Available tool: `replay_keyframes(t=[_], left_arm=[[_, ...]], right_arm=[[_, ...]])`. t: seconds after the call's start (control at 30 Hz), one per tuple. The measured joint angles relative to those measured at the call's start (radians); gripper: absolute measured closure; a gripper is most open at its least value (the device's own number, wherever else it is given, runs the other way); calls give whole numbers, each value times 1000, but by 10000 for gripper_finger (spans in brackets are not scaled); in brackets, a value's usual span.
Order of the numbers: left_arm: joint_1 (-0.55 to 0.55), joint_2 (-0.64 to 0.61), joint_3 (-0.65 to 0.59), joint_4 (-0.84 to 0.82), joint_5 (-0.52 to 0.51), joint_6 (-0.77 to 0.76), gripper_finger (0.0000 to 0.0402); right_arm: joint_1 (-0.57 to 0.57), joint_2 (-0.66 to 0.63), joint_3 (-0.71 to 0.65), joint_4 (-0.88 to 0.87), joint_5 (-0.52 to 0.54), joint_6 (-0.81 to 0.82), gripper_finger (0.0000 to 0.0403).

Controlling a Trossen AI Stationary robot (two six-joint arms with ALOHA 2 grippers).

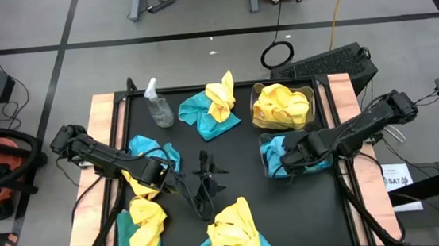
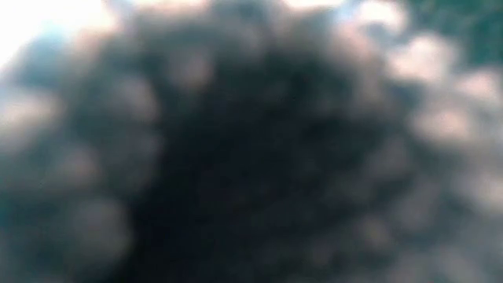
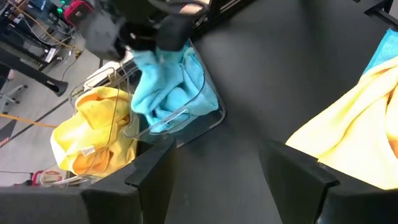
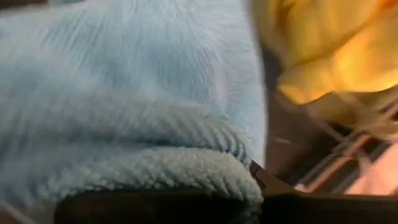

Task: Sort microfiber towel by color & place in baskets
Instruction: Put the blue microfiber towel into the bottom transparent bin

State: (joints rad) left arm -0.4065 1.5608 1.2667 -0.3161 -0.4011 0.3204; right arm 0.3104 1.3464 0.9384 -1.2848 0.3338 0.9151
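Observation:
My right gripper (image 1: 285,163) hangs over the clear basket (image 3: 186,115) at the table's right, shut on a teal blue towel (image 3: 165,81) that reaches down into it. Behind it, a second basket (image 1: 255,96) holds yellow towels (image 1: 282,105). My left gripper (image 3: 217,165) stands open over bare mat near the table's middle, with nothing between its fingers. Loose towels lie around: a teal and yellow heap (image 1: 214,107) at the back, a teal one (image 1: 154,152) at the left, and mixed heaps (image 1: 145,225) (image 1: 233,233) along the near edge. My right gripper holds the teal towel by its upper bunched part (image 3: 163,59), coming from above and pointing down. The gripper itself hides the exact place of the hold. The towel hangs slack below the fingers, with its lower folds (image 3: 177,102) inside the basket.
A clear spray bottle (image 1: 158,104) stands at the back left of the black mat. Wooden strips (image 1: 104,125) border the mat on both sides. The low view is covered by a dark blur and shows nothing of the table.

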Motion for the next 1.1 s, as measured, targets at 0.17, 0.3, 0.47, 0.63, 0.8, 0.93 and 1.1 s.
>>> replay_keyframes(t=[0.17,0.3,0.47,0.63,0.8,0.93,1.1], left_arm=[[0,0,0,0,0,0,168],[0,0,0,0,0,0,168],[0,0,0,0,0,0,168],[0,0,0,0,0,0,168],[0,0,0,0,0,0,168],[0,0,0,0,0,0,168],[0,0,0,0,0,0,168]], right_arm=[[-17,0,-108,163,-52,-70,402],[-29,0,-172,237,-53,-112,402],[-51,-4,-259,320,-99,-138,402],[-63,-9,-325,409,-151,-137,402],[-63,-14,-318,402,-142,-142,389],[-62,-36,-278,345,-99,-139,344],[-63,-76,-206,251,-70,-121,262]])
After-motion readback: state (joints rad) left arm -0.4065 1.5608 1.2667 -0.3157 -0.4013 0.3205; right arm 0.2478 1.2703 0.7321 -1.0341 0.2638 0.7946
